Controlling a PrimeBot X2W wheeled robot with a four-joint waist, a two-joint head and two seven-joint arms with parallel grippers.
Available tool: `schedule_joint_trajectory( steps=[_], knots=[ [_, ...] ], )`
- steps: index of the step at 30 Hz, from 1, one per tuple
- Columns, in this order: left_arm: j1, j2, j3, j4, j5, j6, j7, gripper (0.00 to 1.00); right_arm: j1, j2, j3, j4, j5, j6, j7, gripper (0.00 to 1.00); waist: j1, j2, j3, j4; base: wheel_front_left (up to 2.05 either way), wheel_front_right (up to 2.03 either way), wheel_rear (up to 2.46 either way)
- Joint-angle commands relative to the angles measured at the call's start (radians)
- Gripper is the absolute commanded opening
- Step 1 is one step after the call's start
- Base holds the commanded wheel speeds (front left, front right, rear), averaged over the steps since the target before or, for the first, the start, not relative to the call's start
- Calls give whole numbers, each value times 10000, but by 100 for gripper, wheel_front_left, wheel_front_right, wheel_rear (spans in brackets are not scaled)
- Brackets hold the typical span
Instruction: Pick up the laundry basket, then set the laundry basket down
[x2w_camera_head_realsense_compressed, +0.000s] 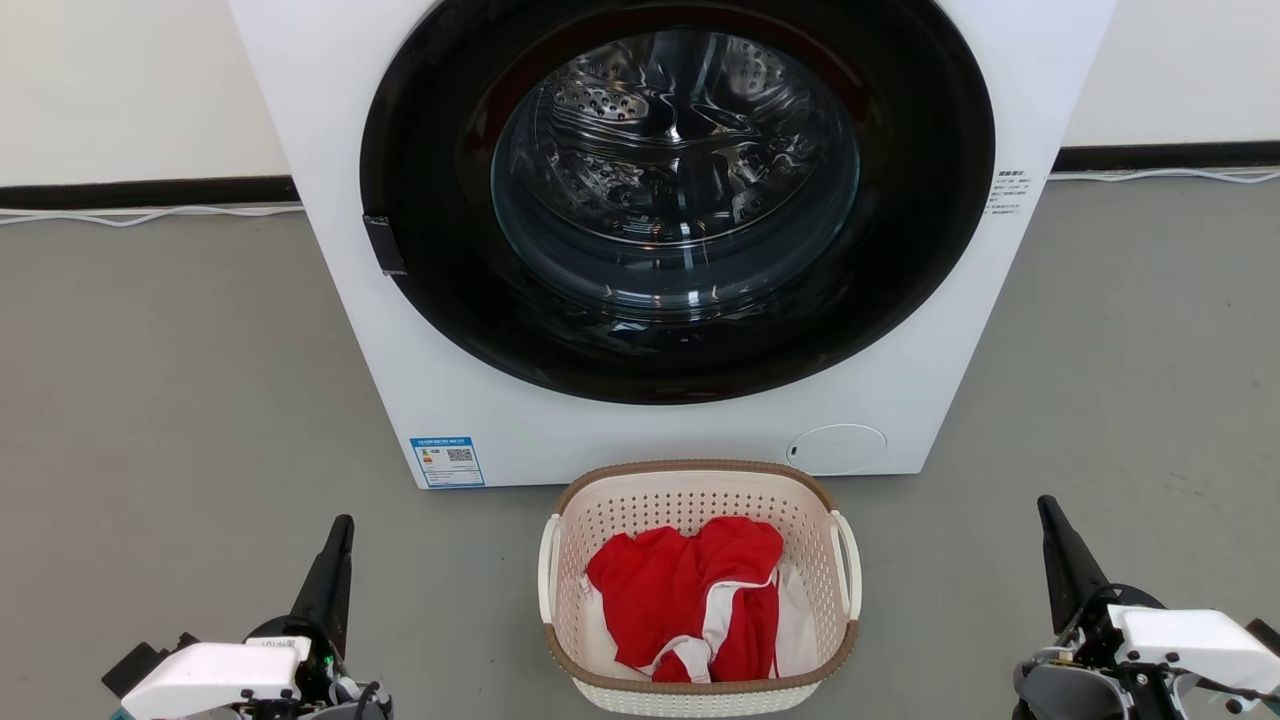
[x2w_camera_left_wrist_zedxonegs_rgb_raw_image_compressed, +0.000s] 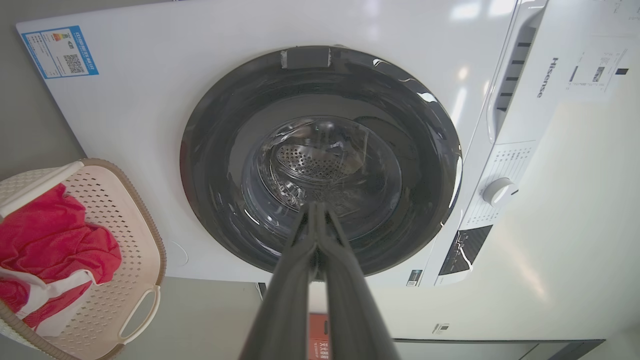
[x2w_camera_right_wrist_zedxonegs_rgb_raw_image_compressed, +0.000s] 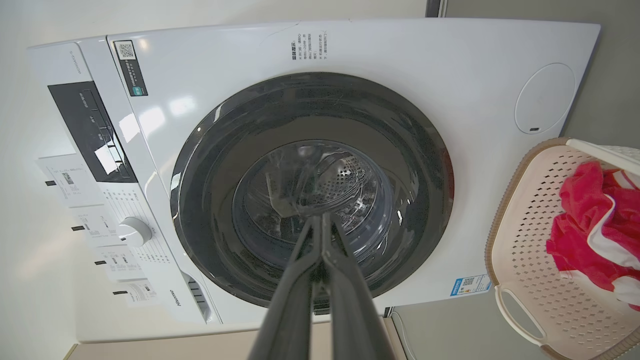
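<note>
- Grey floor (x2w_camera_head_realsense_compressed: 150, 380), with a white front-loading washer (x2w_camera_head_realsense_compressed: 330, 150) against the wall.
- Left gripper (x2w_camera_head_realsense_compressed: 340, 530) and right gripper (x2w_camera_head_realsense_compressed: 1047, 510): fingers pressed together, holding nothing.
- Between them, well apart from each, the laundry basket (x2w_camera_head_realsense_compressed: 700, 475) with a red garment (x2w_camera_head_realsense_compressed: 690, 590), just before the washer, probably for loading.

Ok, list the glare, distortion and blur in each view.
Head view: sharp and evenly lit, with reflections on the washer door glass. Left wrist view: wide-angle bending of the washer, bright glare on its top panel, left gripper blurred up close. Right wrist view: the same bending, right gripper soft, laundry basket stretched at the edge.
</note>
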Motion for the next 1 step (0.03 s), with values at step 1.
schedule_joint_trajectory(
  steps=[1],
  knots=[
    [-563,106,309,-288,-43,-104,64,0,-423,-91,216,-292,64,73,77,0,0,0,0,0,0,0,0]
  ],
)
